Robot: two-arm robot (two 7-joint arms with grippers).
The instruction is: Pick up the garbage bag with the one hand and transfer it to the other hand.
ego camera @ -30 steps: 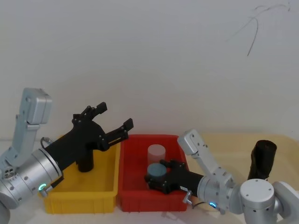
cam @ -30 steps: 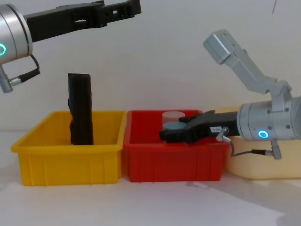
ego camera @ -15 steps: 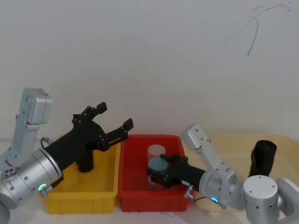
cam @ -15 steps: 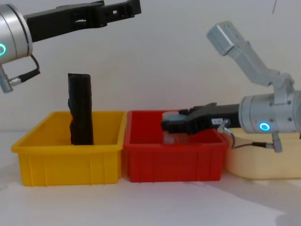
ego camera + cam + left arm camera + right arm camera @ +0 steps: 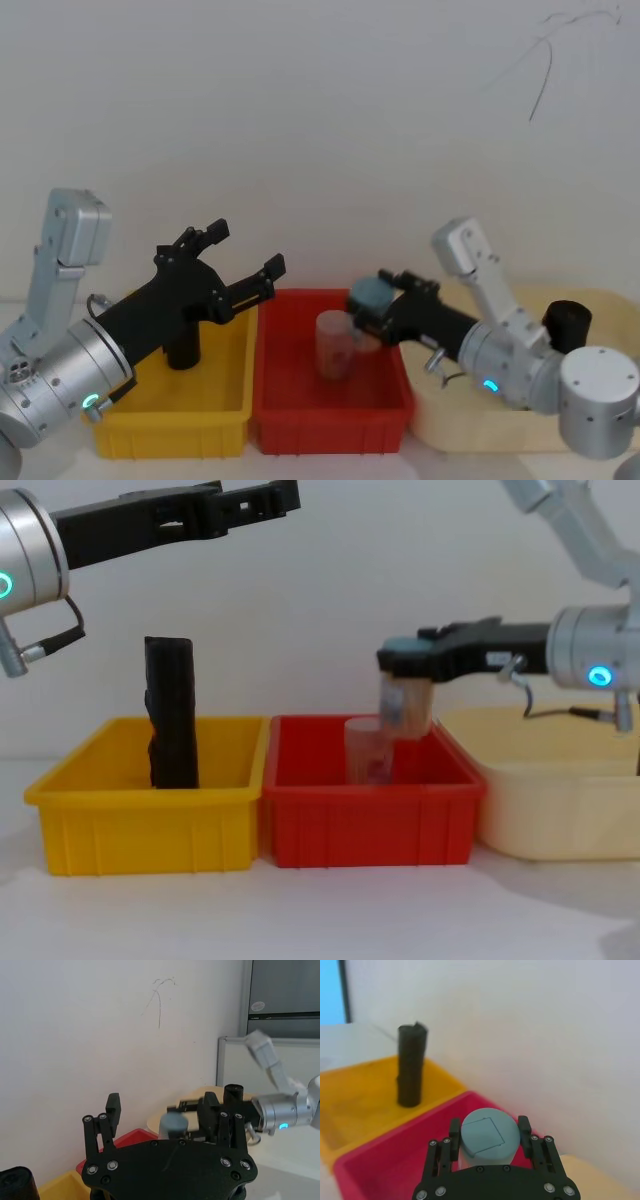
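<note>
The garbage bag [image 5: 182,349] is a black roll standing upright in the yellow bin [image 5: 170,425], seen from the side in the chest view [image 5: 172,715] and farther off in the right wrist view [image 5: 411,1067]. My left gripper [image 5: 247,247] hangs open well above it, fingers spread and pointing right [image 5: 262,495]. My right gripper [image 5: 368,296] is shut on a clear jar with a grey-blue lid [image 5: 405,702], held in the air above the red bin [image 5: 370,820]. The lid sits between the fingers [image 5: 488,1132].
A second clear jar [image 5: 366,748] stands in the red bin. A cream bin [image 5: 560,810] sits to the right, holding another black object [image 5: 568,320] partly behind my right arm. A white wall rises close behind the bins.
My right gripper has lifted the lidded jar out of the red bin, up and to the right. The left arm and the black roll have not moved.
</note>
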